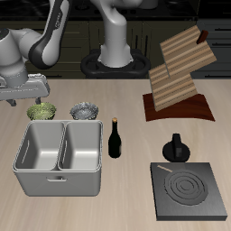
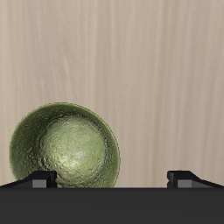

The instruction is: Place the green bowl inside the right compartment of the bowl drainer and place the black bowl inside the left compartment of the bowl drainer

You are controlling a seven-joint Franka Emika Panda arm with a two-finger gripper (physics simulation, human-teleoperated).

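The gripper (image 1: 32,93) hangs over the back part of the counter (image 1: 126,194), above and just behind the green bowl (image 1: 41,112). In the wrist view the two fingers (image 2: 37,179) stand wide apart and released, nothing between them; the green bowl (image 2: 66,146) lies beneath, offset toward one finger, upright and empty, on bare wood.

Containers:
- The green bowl stands on the counter just behind the bowl drainer (image 1: 56,179), behind one well. Whether it touches the drainer's rim cannot be told.
- The black bowl (image 1: 86,111) stands beside the green bowl, a small gap between them, behind the drainer's other well. What it holds cannot be made out at this size.
- The bowl drainer sits near the counter's front edge. Both wells, split by the central wall, are empty. A small handle shows on its front wall.

Other items, in order:
- A dark bottle (image 1: 115,139) stands upright just beside the drainer.
- A black stove plate (image 1: 188,191) with a spiral ring lies near the front edge; a black moka pot (image 1: 175,148) stands just behind it.
- A tilted wooden rack (image 1: 182,70) rests on a dark mat farther back.

Open room: bare counter lies between the bottle and the stove plate, and between the black bowl and the rack.
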